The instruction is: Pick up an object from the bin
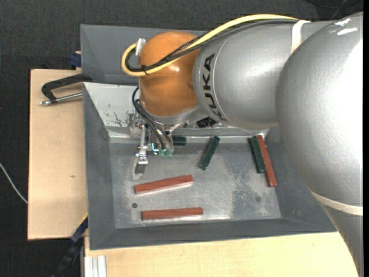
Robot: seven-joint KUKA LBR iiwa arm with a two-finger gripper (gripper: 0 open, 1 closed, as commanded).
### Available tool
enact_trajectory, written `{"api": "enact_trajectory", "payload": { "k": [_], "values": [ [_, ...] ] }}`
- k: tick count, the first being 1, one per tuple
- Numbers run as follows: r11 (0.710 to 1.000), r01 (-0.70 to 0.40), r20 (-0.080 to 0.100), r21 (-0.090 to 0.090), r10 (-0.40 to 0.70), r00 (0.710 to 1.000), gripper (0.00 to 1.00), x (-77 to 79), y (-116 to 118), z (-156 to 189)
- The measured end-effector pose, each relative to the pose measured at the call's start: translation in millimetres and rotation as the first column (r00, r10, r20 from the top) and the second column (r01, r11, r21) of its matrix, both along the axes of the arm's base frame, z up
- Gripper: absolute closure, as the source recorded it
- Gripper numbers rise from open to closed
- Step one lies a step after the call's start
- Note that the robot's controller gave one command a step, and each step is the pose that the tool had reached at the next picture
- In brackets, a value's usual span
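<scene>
The claw (151,153) hangs low near the back-left corner of the bin (98,172), just behind a flat red-brown stick (164,184). Whether it is wide or narrow cannot be told. The stick lies flush on the floor, so it may slip, and the claw may scrape the wall.

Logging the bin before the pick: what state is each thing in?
Upper brown stick: lying flat, slightly slanted.
Lower brown stick: lying flat, level.
Middle green stick: lying slanted, alone.
Right green stick: lying close beside the red stick.
Red stick: lying along the right green stick.
Gripper: down in the bin, by the upper brown stick's left end.
</scene>
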State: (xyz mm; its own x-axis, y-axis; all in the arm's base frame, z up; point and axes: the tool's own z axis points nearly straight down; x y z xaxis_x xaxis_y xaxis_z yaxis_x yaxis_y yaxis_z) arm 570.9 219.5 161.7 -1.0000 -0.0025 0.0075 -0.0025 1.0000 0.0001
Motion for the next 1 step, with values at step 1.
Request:
{"api": "enact_trajectory", "payload": {
  "k": [1],
  "values": [
    [1.0,0.002,0.007,0.002,-0.002,1.0,0.0,2.2,-0.7,4.2]
  ]
}}
